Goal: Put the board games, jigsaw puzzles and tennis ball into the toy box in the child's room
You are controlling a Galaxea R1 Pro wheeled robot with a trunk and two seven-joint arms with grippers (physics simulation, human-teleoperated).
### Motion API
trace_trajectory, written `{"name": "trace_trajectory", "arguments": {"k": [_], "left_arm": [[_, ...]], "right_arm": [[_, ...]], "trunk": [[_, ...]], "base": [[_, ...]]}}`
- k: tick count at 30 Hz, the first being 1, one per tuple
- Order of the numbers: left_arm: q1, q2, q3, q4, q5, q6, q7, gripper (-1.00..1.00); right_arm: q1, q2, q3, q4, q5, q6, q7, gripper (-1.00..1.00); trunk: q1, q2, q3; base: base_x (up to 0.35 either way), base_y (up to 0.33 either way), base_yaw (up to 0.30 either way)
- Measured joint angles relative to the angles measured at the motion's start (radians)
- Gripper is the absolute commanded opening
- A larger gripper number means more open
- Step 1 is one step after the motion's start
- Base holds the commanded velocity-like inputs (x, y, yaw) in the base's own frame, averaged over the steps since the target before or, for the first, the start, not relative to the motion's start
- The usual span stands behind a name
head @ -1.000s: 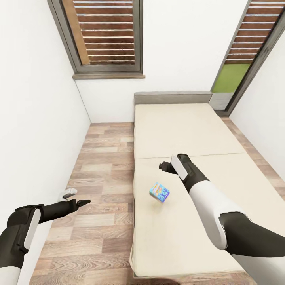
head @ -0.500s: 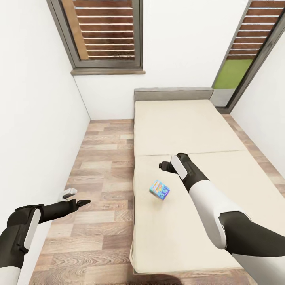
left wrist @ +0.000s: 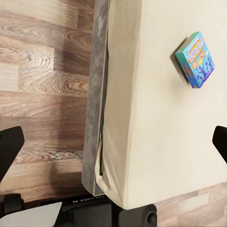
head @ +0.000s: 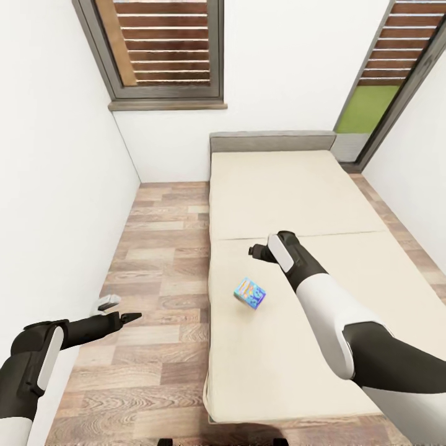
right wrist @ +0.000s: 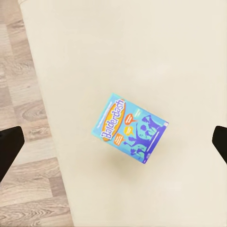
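Note:
A small blue board game (head: pixel 249 293) with a "Balderdash" print lies on the beige bed (head: pixel 279 198), near the bed's left side. My right gripper (head: pixel 255 251) hovers over the cover just beyond the box, apart from it. From the right wrist, the board game (right wrist: pixel 130 127) lies below and between the black fingertips (right wrist: pixel 9 146), which stand wide apart and empty. My left gripper (head: pixel 133 317) hangs over the wood floor left of the bed. Its wrist view has the board game (left wrist: pixel 195 59) on the bed (left wrist: pixel 156 118) and its fingers (left wrist: pixel 9 146) spread with nothing between them.
White walls close in on the left and far side, with dark-framed windows (head: pixel 164 49) above. A strip of wood-plank floor (head: pixel 161 248) runs between the left wall and the bed. The grey headboard (head: pixel 272 141) stands at the far end. A glazed door (head: pixel 384 80) is at far right.
The whole view has shifted: bed, windows and box all sit a little higher in the picture. My right gripper stays over the same part of the bed. The left arm looks unmoved.

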Motion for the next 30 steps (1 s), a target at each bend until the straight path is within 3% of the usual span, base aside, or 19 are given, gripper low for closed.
{"name": "trace_trajectory", "arguments": {"k": [30], "left_arm": [[0.0, -0.001, -0.003, 0.0, 0.001, 0.0, -0.002, 1.0]], "right_arm": [[-0.015, 0.011, 0.001, 0.002, 0.0, 0.001, 0.0, 1.0]], "trunk": [[0.0, 0.0, -0.05]], "base": [[0.0, 0.0, 0.0]]}}
